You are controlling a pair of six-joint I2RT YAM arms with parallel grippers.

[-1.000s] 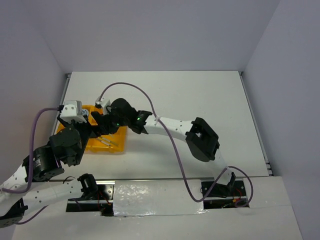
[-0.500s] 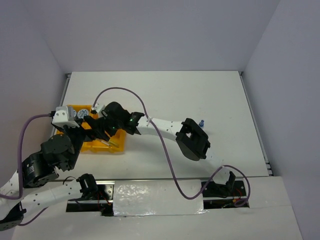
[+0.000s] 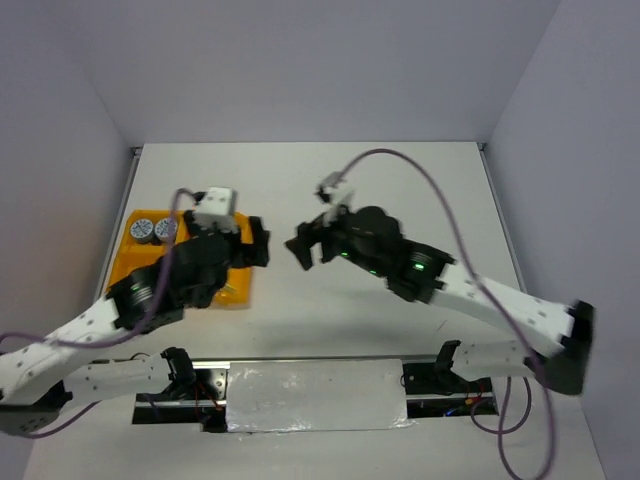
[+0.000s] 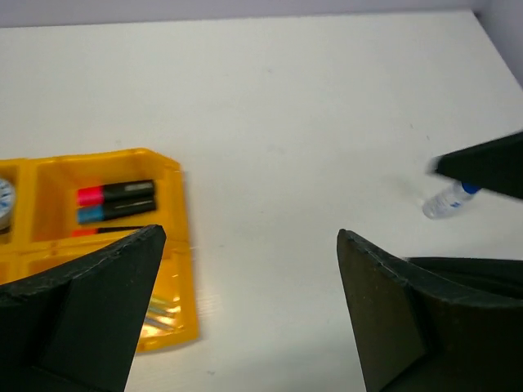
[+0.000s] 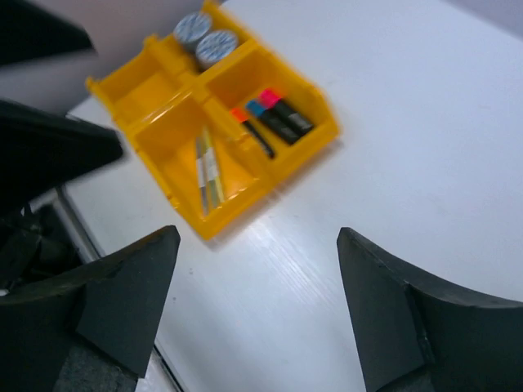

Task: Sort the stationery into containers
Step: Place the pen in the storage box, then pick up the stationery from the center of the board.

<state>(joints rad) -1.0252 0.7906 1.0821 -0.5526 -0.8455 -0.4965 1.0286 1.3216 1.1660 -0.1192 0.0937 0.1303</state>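
Observation:
The yellow tray (image 3: 128, 262) (image 5: 147, 98) lies at the table's left. It holds two round blue-and-white tins (image 3: 154, 229) (image 5: 204, 38), black markers (image 5: 274, 121) (image 4: 115, 202) with pink, blue and orange caps, and thin pale pens (image 5: 206, 170). A small blue-capped bottle (image 4: 449, 199) lies on the table to the right in the left wrist view. My left gripper (image 3: 255, 246) (image 4: 252, 237) hangs open and empty over the tray's right edge. My right gripper (image 3: 304, 246) (image 5: 257, 237) is open and empty, just right of the tray above bare table.
The two grippers face each other a short way apart at mid-table. The right arm's dark finger (image 4: 489, 163) shows above the bottle in the left wrist view. Grey walls bound the table on three sides.
My right gripper has drawn back rightward out of the tray and its jaws have spread wide. The left arm has swung from over the tray to its right edge.

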